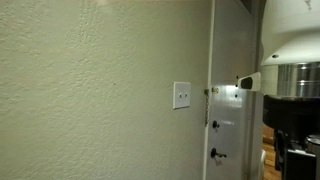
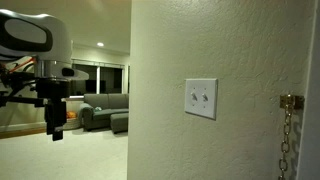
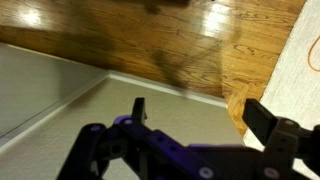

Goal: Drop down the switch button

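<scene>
Textured pale wall (image 1: 90,90) fills most of both exterior views and stands closest to the lens, its corner edge running down the frame in an exterior view (image 2: 129,90). Beside it, a white door (image 1: 232,130) carries dark lock fittings one above another.

Next in size is the robot arm (image 2: 30,35), white and rounded. It stands in the open room, well apart from the wall, and shows again at the frame edge past the door (image 1: 290,30). Behind it sits a grey sofa (image 2: 105,110) beneath dark windows. The wrist view looks down on a wooden floor (image 3: 200,40) that meets a pale surface (image 3: 60,85) along a slanted edge.

The gripper (image 2: 57,125) hangs below the arm, pointing down, clear of everything. In the wrist view the gripper (image 3: 200,115) has its jaws spread wide, one dark finger (image 3: 138,108) and the other (image 3: 270,120) far apart with nothing between them.

The switch plate (image 2: 200,98) is fixed to the wall at mid height, near the door edge (image 1: 181,95), untouched. A brass door chain (image 2: 288,130) hangs just past it. Two small switch buttons (image 2: 194,97) sit side by side on the plate; whether they are up or down is too small to tell.
</scene>
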Robot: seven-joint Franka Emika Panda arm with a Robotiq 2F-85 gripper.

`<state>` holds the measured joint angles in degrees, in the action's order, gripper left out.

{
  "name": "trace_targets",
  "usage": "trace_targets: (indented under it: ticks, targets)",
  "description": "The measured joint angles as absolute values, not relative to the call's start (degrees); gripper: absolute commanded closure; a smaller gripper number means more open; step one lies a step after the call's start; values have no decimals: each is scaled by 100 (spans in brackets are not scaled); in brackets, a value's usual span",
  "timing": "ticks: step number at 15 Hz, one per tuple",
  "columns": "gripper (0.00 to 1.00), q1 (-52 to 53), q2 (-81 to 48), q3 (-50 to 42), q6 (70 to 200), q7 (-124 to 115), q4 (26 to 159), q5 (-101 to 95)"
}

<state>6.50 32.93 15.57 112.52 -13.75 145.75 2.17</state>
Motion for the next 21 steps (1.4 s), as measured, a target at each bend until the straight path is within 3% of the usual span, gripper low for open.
trace_targets:
  ticks: [12, 21]
  targets:
    - [0, 652, 3269, 1478, 11258, -1366, 14555, 211]
    - [0, 493, 2892, 594, 11948, -915, 14447, 205]
